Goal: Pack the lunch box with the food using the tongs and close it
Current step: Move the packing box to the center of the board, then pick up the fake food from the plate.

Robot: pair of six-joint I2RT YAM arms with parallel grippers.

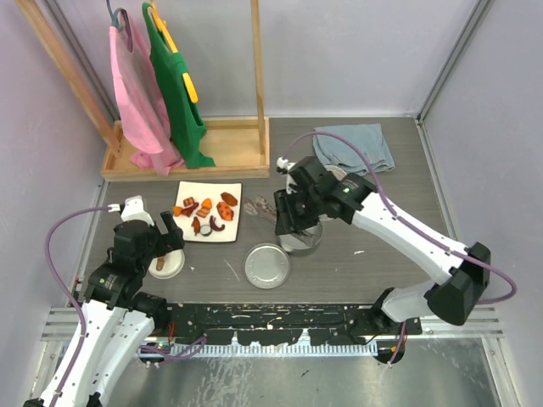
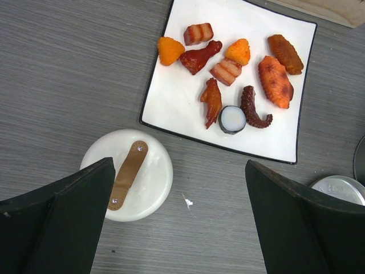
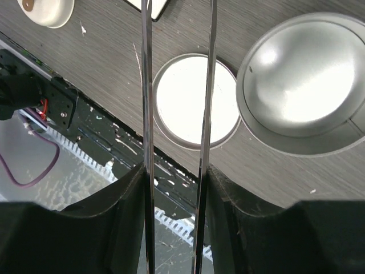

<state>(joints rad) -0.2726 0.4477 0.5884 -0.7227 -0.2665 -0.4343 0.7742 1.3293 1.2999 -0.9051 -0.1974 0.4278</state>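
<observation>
Grey table: right gripper clamps tongs, both arms running straight out from its fingers across the steel lid toward the plate; left gripper gapes wide.

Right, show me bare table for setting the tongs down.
Bare wood-grain table between the folded blue cloth and the right wall. Crowded between the white square plate, flat round steel lid and white brown-handled lid.

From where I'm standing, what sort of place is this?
Probably a robot test booth rather than a kitchen: plain walls box in one grey table, a left arm and right arm are bolted at its near edge, with props like a white plate of food.
</observation>
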